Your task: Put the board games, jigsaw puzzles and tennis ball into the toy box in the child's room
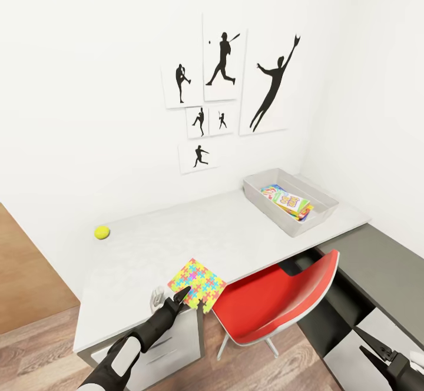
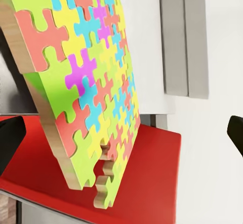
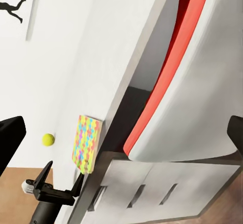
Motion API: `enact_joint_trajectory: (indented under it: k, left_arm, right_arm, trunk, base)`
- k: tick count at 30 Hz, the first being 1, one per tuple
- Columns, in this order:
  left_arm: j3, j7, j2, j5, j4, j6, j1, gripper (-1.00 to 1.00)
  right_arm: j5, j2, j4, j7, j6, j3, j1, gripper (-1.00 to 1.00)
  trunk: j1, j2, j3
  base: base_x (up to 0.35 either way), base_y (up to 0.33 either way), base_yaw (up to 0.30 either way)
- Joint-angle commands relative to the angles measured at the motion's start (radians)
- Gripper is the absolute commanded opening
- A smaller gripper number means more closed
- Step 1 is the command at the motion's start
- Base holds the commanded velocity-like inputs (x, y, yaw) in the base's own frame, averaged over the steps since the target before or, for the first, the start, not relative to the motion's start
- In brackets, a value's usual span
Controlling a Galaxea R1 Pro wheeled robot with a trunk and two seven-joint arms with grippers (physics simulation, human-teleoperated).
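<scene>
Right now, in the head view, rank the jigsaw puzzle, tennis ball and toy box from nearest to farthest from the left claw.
1. Jigsaw puzzle: at the table's front edge, right at the left claw.
2. Tennis ball: farther back on the table, toward the wall, on the claw's left.
3. Toy box: at the table's far right end, games inside.

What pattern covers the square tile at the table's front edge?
Interlocking jigsaw pieces in yellow-green, coral, blue, yellow and magenta cover the jigsaw puzzle; clearest in the left wrist view.
</scene>
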Motion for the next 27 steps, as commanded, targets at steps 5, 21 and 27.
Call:
enact_joint_trajectory:
  k: [5,21,27]
  left_arm:
    - [0.005,-0.002,-0.001,0.004,0.0,0.01,-0.001,1.0]
    - [0.002,-0.004,-0.002,0.002,0.0,0.01,-0.001,1.0]
    - [0.001,-0.003,-0.005,0.001,0.0,0.007,-0.001,1.0]
  right_arm:
    - [-0.004,0.0,-0.001,0.0,0.006,-0.001,0.0,1.0]
    - [-0.004,-0.001,-0.001,0.0,0.006,-0.001,0.0,1.0]
    - [-0.004,-0.002,-0.001,0.0,0.006,-0.001,0.0,1.0]
  trunk:
    - [0.0,-0.001,-0.001]
    - [0.012,-0.022,-0.011]
    - [0.012,-0.022,-0.011]
  base:
    - [0.0,0.0,0.0]
    - [0.0,0.0,0.0]
    - [-0.001,0.0,0.0]
